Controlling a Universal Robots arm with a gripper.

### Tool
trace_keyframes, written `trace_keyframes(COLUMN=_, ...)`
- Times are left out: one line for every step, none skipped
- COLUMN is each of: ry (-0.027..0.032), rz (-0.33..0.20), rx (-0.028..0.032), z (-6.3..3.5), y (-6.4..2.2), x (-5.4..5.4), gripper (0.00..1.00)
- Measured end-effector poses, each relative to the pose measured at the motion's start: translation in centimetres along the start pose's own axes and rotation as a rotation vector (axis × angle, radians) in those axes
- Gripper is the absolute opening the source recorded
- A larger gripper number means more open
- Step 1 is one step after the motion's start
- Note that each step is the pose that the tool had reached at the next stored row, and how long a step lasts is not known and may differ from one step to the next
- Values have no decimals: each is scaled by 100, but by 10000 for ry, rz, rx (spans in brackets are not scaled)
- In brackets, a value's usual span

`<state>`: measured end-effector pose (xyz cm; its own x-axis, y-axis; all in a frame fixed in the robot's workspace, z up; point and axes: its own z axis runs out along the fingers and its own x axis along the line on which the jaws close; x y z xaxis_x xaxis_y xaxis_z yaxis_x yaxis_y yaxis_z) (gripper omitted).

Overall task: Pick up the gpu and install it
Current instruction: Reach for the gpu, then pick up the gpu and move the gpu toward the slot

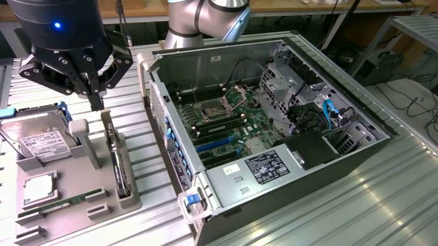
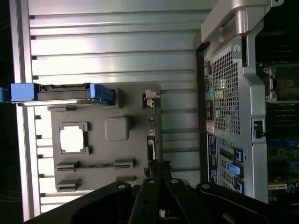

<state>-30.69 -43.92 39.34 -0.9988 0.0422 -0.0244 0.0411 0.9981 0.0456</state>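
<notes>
soft indoor light overall, with bright white glare washing out the ribbed metal table (image 2: 117, 60).

Overhead wrist, elevated exterior; shared tray (image 1: 75, 174) (image 2: 100, 154)

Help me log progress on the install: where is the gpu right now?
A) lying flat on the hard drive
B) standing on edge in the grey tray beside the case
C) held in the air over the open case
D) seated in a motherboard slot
B: the gpu stands on edge in a slot of the grey tray, to the exterior view's left of the open computer case, with the gripper at its upper end.
</notes>
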Motion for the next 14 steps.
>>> trace_keyframes(ry=0, rz=-4, rx=0, z=0, y=-16, x=3, gripper=11)
trace_keyframes(ry=1, rz=-10, rx=1, z=-1, y=-32, x=7, gripper=11)
trace_keyframes(ry=2, rz=-15, rx=1, z=-2, y=-51, x=12, gripper=11)
trace_keyframes(ry=1, rz=-22, rx=0, z=-2, y=-62, x=16, gripper=11)
trace_keyframes(ry=1, rz=-22, rx=0, z=-2, y=-61, x=16, gripper=11)
trace_keyframes(ry=1, rz=-22, rx=0, z=-2, y=-61, x=16, gripper=11)
trace_keyframes(ry=1, rz=-23, rx=0, z=-2, y=-62, x=16, gripper=11)
trace_keyframes(ry=1, rz=-23, rx=0, z=-2, y=-62, x=16, gripper=11)
trace_keyframes(ry=1, rz=-23, rx=0, z=-2, y=-62, x=16, gripper=11)
trace_keyframes(ry=1, rz=-23, rx=0, z=-2, y=-62, x=16, gripper=11)
trace_keyframes(ry=1, rz=-23, rx=0, z=-2, y=-62, x=16, gripper=11)
trace_keyframes(ry=1, rz=-23, rx=0, z=-2, y=-62, x=16, gripper=11)
trace_keyframes(ry=1, rz=-23, rx=0, z=-2, y=-62, x=16, gripper=11)
trace_keyframes(ry=1, rz=-23, rx=0, z=-2, y=-62, x=16, gripper=11)
